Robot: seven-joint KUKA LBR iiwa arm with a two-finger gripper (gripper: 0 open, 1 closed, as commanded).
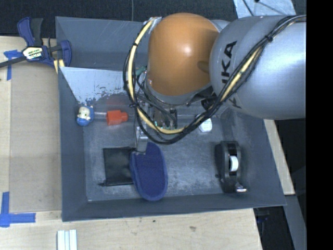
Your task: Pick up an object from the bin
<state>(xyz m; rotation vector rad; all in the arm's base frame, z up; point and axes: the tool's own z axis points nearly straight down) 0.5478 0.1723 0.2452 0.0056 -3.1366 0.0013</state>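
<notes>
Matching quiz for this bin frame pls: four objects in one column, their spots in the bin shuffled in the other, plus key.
Things:
1. dark blue oval fabric pad
2. black plastic tape dispenser
3. small orange-red plastic block
4. flat black square pouch

Places, as the camera sees them:
A. rear left, beside a small blue-and-white toy
B. right side of the floor
C. front left, against the blue pad
D. front centre, just below the tool

Pairs: 1-D, 2-B, 3-A, 4-C

The arm (265, 66) reaches in from the right, orange cover (179, 53) uppermost, cables (161, 129) looped beneath it — gripper (140, 139) pointing down
</notes>
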